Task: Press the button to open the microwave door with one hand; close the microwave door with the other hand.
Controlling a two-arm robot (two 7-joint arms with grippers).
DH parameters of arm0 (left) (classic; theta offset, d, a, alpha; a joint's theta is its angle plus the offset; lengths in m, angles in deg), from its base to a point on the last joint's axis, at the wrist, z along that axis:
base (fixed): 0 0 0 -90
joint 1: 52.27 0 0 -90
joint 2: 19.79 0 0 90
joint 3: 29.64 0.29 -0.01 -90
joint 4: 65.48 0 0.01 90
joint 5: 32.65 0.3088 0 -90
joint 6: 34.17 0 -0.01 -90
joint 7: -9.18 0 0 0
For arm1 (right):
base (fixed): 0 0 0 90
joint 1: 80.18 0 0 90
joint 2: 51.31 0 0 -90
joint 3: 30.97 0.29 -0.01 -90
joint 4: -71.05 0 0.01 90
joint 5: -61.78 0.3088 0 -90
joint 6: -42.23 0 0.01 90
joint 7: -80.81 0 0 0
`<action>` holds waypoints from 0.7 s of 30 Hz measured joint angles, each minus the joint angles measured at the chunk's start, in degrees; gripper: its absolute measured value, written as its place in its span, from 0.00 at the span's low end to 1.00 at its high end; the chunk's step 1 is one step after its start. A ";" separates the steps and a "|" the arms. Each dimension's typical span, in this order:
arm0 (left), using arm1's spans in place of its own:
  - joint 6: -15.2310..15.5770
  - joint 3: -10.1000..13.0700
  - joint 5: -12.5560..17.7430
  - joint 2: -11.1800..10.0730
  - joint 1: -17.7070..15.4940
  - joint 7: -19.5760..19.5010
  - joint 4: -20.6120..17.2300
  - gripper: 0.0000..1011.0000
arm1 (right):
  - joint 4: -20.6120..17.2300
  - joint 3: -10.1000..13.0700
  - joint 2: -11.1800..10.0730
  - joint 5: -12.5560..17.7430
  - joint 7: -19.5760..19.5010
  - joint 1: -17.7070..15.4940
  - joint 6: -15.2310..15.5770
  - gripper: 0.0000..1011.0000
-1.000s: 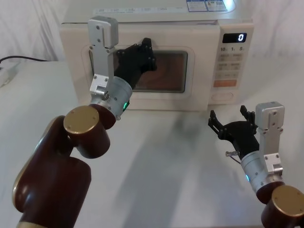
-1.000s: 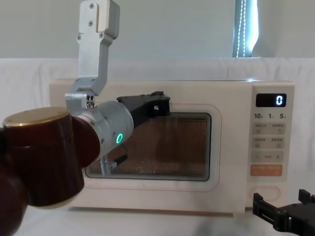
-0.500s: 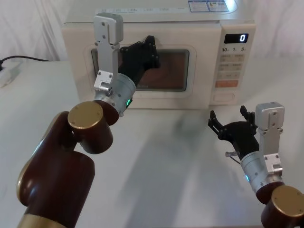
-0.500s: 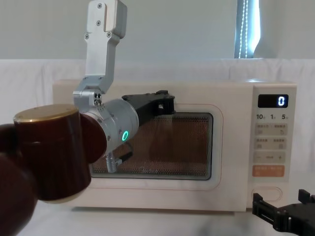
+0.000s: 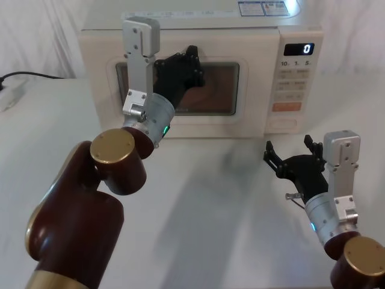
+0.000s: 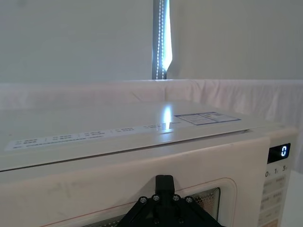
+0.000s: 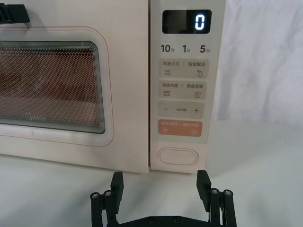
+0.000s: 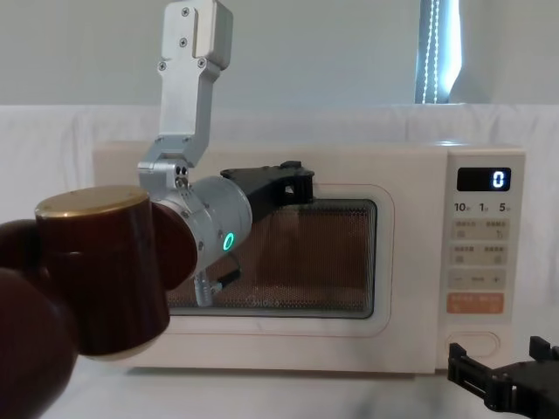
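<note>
White desk [image 5: 198, 198], pale drapes behind; cream microwave [image 5: 180, 36] at back.

Head view: left pincer [image 5: 191, 63] at microwave door [image 5: 180, 123], against upper window frame, likely pushing it home; door looks flush. Fingers: cannot tell. Right pincer [image 5: 290, 153] released, spread, low before microwave's keypad side.

Left wrist view: microwave top close below camera.

Right wrist view: spread fingers [image 7: 117, 185] just below button [image 7: 178, 156], apart from it.

Chest view: door flush.
</note>
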 joint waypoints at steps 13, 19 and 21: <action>-0.07 -0.12 0.22 0.60 -0.54 -0.13 1.07 0.00 | 0.00 0.00 0.00 0.00 0.00 0.00 0.00 0.99; -0.24 -0.16 0.24 0.84 -0.81 -0.21 1.59 0.00 | 0.00 0.00 0.00 0.00 0.00 0.00 0.00 0.99; -0.31 -0.17 0.24 0.92 -0.87 -0.24 1.77 0.00 | 0.00 0.00 0.00 0.00 0.00 0.00 0.00 0.99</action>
